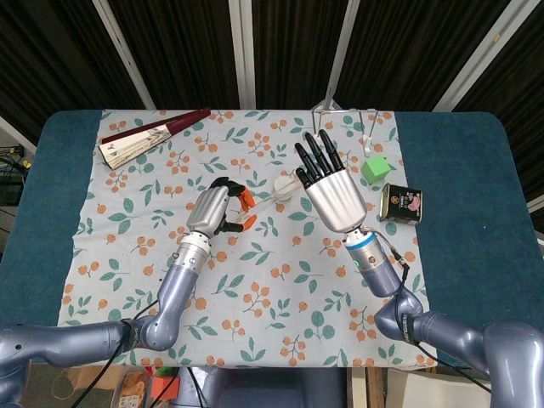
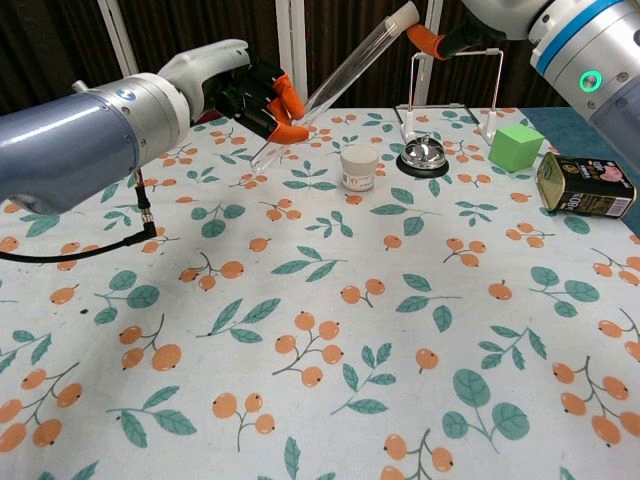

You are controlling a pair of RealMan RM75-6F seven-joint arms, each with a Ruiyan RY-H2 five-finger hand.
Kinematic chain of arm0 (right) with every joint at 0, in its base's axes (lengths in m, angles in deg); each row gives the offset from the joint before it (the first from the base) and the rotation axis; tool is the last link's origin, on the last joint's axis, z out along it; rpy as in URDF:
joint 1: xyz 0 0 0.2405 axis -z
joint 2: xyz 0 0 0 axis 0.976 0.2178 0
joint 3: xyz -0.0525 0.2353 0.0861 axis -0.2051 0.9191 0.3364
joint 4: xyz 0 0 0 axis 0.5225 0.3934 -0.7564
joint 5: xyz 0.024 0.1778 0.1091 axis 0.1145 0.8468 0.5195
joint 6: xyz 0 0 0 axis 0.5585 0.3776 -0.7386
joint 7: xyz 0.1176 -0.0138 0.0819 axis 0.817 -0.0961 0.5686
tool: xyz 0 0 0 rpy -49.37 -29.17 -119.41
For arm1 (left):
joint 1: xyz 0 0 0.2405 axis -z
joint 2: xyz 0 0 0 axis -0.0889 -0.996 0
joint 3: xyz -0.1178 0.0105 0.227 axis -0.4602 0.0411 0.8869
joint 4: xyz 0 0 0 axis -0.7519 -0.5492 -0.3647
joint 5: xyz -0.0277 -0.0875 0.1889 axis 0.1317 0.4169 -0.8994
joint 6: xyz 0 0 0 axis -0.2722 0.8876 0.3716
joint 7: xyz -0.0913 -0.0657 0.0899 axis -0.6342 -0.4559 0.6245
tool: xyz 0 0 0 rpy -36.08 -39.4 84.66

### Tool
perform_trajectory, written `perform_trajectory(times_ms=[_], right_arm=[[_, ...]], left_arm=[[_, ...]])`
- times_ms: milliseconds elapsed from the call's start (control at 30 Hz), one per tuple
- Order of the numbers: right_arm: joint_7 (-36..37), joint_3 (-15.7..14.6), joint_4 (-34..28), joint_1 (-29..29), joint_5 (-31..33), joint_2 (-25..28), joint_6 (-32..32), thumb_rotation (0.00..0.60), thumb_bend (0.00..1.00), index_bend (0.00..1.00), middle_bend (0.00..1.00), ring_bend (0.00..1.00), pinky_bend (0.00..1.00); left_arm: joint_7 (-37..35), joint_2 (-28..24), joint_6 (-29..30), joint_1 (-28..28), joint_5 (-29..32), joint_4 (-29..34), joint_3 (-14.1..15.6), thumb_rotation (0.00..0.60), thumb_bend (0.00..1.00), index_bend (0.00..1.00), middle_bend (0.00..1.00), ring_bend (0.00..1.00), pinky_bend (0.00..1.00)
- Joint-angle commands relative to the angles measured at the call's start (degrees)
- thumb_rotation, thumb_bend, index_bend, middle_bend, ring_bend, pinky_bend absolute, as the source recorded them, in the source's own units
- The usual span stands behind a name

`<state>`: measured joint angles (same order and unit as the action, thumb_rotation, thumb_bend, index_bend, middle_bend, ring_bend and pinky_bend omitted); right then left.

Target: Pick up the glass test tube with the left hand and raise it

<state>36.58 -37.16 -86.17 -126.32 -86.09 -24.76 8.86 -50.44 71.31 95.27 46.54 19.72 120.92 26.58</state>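
My left hand (image 1: 218, 209) (image 2: 232, 88) grips the lower end of the glass test tube (image 2: 345, 72) with its orange-tipped fingers. The clear tube (image 1: 272, 201) is off the table and slants up to the right, its white-capped top near the upper edge of the chest view. To its right my right hand (image 1: 333, 194) (image 2: 508, 16) is raised, fingers spread and holding nothing. One orange fingertip (image 2: 424, 40) lies close to the tube's top end; whether it touches the tube I cannot tell.
On the floral cloth (image 2: 330, 330) stand a small white jar (image 2: 359, 167), a call bell (image 2: 423, 157), a wire stand (image 2: 456, 78), a green cube (image 2: 515, 147) and a tin can (image 2: 585, 185). A folded fan (image 1: 151, 136) lies far left.
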Motion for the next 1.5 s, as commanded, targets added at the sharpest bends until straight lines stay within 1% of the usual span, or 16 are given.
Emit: perform_trajectory(times_ms=[33,1500], right_arm=[[0.07,-0.13,0.16,0.04,-0.13,-0.04,0.0,0.6,0.46,0.72,0.23,0.0,0.0],[0.59,-0.75,0.43,0.12,-1.51,0.13,0.29,0.6,0.46,0.72,0.22,0.0,0.0]], left_arm=[[0.17,-0.22,-0.12,0.07,0.22,0.22,-0.03,0.6,0.68,0.67,0.72,0.24,0.11],[1.35,-1.62,-0.31,1.56,3.9,1.98,-0.27,0.6,0.68,0.67,0.74,0.25,0.11]])
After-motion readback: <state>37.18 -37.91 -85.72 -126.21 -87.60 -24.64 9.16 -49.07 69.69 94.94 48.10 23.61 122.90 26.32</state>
